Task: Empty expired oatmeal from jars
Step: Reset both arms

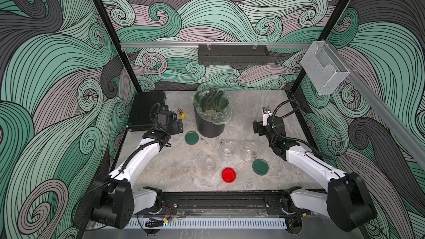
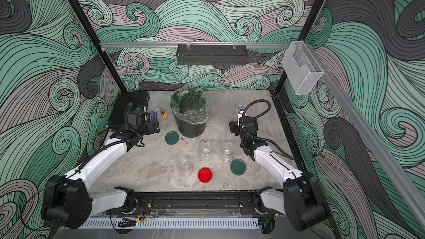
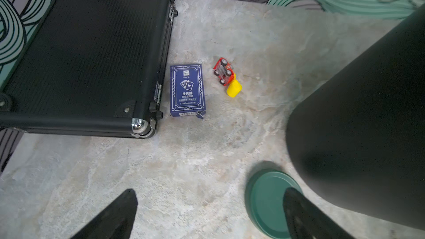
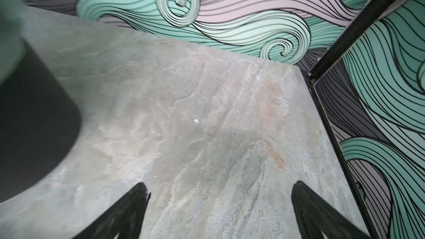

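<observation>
A blue card box (image 3: pixel 187 90) marked 扑克牌 is lying ahead of the left claw (image 3: pixel 209 191), which is gaping wide and empty. The right claw (image 4: pixel 219 183) is standing wide too, with the black bin (image 4: pixel 34 123) beside it.

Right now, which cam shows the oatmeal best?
The top views: both look down into the bin and show the oatmeal as a tan heap at its bottom. The left wrist and right wrist views catch only the bin's black outer wall, no oatmeal.
</observation>
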`<move>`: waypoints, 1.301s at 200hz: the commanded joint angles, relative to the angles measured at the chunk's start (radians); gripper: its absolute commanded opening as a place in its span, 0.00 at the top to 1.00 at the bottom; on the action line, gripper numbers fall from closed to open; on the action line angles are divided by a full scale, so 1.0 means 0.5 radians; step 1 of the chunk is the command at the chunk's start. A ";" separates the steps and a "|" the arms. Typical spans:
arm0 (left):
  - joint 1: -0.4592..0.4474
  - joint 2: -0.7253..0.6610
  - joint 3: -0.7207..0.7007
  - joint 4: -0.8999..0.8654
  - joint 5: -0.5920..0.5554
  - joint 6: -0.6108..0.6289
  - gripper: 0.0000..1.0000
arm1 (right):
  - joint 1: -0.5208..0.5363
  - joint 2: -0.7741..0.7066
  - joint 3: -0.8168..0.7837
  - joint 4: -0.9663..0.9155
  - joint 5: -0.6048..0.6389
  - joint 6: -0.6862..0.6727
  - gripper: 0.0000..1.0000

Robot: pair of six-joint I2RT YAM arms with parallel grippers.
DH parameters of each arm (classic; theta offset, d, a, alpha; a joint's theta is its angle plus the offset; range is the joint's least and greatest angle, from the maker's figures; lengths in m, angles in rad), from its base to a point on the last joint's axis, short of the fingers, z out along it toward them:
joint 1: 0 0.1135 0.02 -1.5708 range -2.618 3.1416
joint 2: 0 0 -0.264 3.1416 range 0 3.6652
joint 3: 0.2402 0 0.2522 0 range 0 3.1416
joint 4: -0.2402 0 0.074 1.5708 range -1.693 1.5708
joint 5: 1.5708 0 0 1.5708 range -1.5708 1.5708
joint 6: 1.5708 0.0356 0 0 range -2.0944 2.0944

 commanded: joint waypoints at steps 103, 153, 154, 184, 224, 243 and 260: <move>0.348 0.442 -0.510 1.432 0.144 0.490 0.01 | -0.251 0.304 -0.242 0.718 0.030 -0.014 0.03; 0.473 0.511 -0.707 1.811 0.385 0.434 0.01 | -0.366 0.468 -0.427 1.191 0.019 0.107 0.01; 0.476 0.512 -0.703 1.805 0.390 0.431 0.01 | -0.369 0.468 -0.432 1.196 0.014 0.111 0.01; 0.539 0.527 -0.675 1.766 0.493 0.391 0.01 | -0.374 0.511 -0.619 1.541 -0.059 0.099 0.01; 0.543 0.528 -0.675 1.762 0.497 0.391 0.05 | -0.505 0.588 -0.482 1.391 -0.311 0.174 0.01; 0.538 0.508 -0.694 1.775 0.494 0.391 0.01 | -0.550 0.579 -0.484 1.362 -0.380 0.199 0.01; 0.538 0.515 -0.685 1.767 0.494 0.391 0.01 | -0.521 0.569 -0.475 1.333 -0.326 0.181 0.01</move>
